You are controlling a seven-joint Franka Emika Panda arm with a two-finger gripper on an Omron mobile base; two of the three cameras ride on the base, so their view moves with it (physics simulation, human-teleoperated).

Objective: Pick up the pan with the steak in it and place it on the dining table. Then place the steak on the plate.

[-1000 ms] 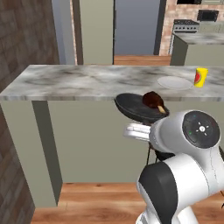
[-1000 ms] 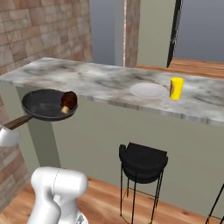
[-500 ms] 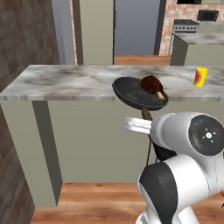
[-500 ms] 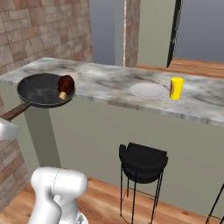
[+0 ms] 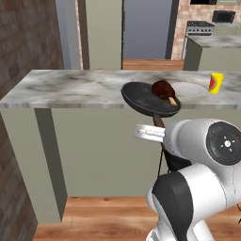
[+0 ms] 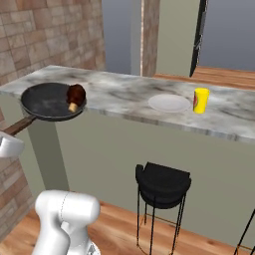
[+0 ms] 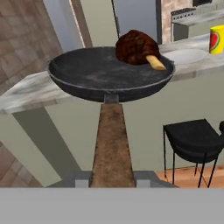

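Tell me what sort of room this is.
Probably a home kitchen with a dining area: a stove stands in the back, a stool waits below the long marble-topped counter, and a plate sits on it.

We are looking at a home kitchen: stove (image 5: 203, 27) in back, marble counter (image 5: 70, 87), black stool (image 6: 163, 182), brick wall (image 6: 50, 35).

The dining table (image 6: 124, 97), a long marbled slab on an olive-beige base, carries 2 things toward its right end: the plate (image 6: 169, 103) lying flat, and a yellow cup (image 6: 200, 100) upright just right of it.
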